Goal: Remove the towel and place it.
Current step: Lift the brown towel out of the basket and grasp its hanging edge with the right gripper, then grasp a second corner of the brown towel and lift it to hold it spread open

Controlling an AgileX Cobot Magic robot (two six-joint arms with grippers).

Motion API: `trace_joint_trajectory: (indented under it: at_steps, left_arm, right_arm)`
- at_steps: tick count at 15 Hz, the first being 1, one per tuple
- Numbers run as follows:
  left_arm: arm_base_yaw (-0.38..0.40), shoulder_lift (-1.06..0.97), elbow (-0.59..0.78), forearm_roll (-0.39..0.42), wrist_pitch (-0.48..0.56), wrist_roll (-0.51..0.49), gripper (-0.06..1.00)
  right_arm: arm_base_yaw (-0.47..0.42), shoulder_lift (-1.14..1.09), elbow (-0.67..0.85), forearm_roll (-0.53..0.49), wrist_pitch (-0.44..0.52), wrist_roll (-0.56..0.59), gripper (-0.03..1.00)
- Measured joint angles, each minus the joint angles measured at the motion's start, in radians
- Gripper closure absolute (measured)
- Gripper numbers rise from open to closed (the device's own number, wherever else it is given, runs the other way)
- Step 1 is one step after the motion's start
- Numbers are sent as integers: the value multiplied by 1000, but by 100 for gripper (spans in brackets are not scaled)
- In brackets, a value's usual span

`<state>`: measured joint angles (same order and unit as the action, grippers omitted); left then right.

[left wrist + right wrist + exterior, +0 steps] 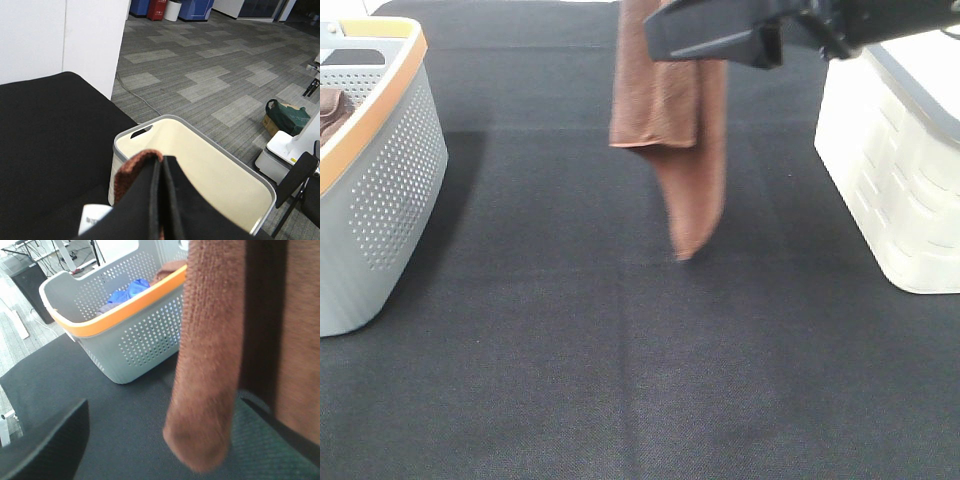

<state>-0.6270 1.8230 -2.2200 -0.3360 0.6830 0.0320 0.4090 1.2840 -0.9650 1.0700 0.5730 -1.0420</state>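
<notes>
The reddish-brown towel (670, 120) hangs in folds over the middle of the black table, its lower tip just above the cloth surface. Its top runs out of the exterior view. In the left wrist view my left gripper (161, 162) is shut on the towel's upper edge (131, 172), with the white tag (92, 217) beside it. My right gripper (670, 35) reaches in from the right at the towel's upper part. In the right wrist view the towel (210, 355) hangs close in front, one finger (45, 445) stands far to the side, and the jaws look open.
A grey perforated basket with an orange rim (380, 180) stands at the left and holds a darker brown cloth (330, 108) and blue fabric (130, 290). A white basket (900, 190) stands at the right, empty inside in the left wrist view (210, 170). Black table cloth (620, 380) lies below.
</notes>
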Motion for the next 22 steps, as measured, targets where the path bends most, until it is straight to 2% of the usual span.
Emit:
trace_joint_trajectory:
  at_steps: [7,10,11,12,13,17,20,22]
  left_arm:
    - [0,38,0,5,1,-7,94]
    - [0,63,0,47,3,-9,94]
    - [0,66,0,58,3,-9,94]
    - [0,66,0,67,3,-9,94]
    - [0,66,0,74,3,-9,94]
    - [0,66,0,76,4,-9,94]
    - [0,66,0,116,4,-32,94]
    - [0,66,0,123,5,-55,94]
  right_arm:
    - [10,46,0,-4,-28,11,23]
    - [186,94,0,-183,-280,46,24]
    - [229,104,0,-210,-353,120,24]
    - [242,109,0,-224,-419,250,24]
    - [242,110,0,-247,-438,302,24]
    - [243,113,0,-334,-428,409,27]
    - [244,114,0,-445,-369,545,28]
    - [244,118,0,-523,-365,626,28]
